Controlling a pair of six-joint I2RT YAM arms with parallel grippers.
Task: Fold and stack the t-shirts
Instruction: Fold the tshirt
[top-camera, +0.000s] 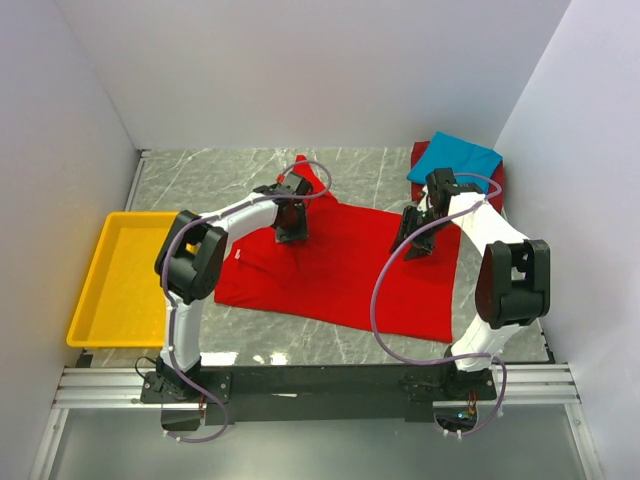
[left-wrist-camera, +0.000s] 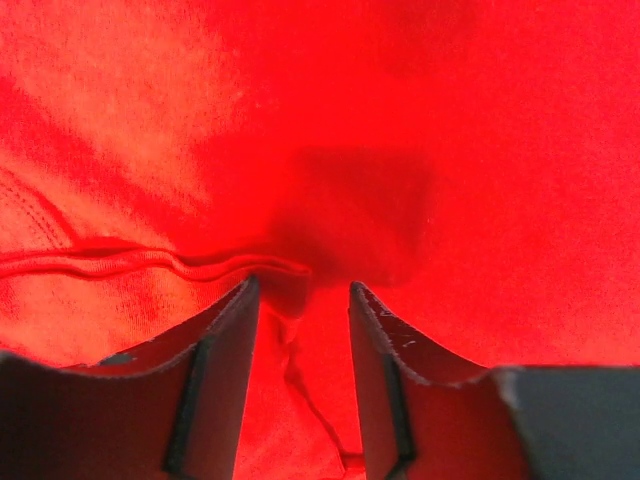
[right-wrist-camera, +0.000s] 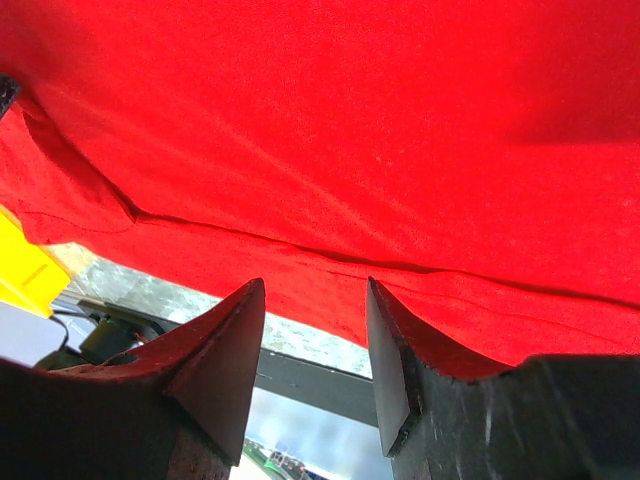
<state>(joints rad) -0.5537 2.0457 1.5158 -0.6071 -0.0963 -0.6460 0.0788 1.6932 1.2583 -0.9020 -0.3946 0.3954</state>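
The bright red t-shirt (top-camera: 340, 275) lies spread flat across the middle of the table. My left gripper (top-camera: 292, 230) presses down on its upper left part. In the left wrist view the jaws (left-wrist-camera: 302, 285) stand apart, with a raised wrinkle of red cloth (left-wrist-camera: 450, 120) running between them just below a stitched seam (left-wrist-camera: 150, 262). My right gripper (top-camera: 415, 243) hovers at the shirt's upper right. It is open (right-wrist-camera: 315, 282), and only the red shirt's hem (right-wrist-camera: 350, 120), the table and the base rail show through the gap. A folded turquoise-blue t-shirt (top-camera: 455, 160) rests on a darker red one (top-camera: 494, 187) at the back right.
A yellow plastic tray (top-camera: 120, 275) sits at the left edge of the marble table (top-camera: 220, 175). White walls close in the back and both sides. The arms' base rail (top-camera: 320, 385) runs along the near edge.
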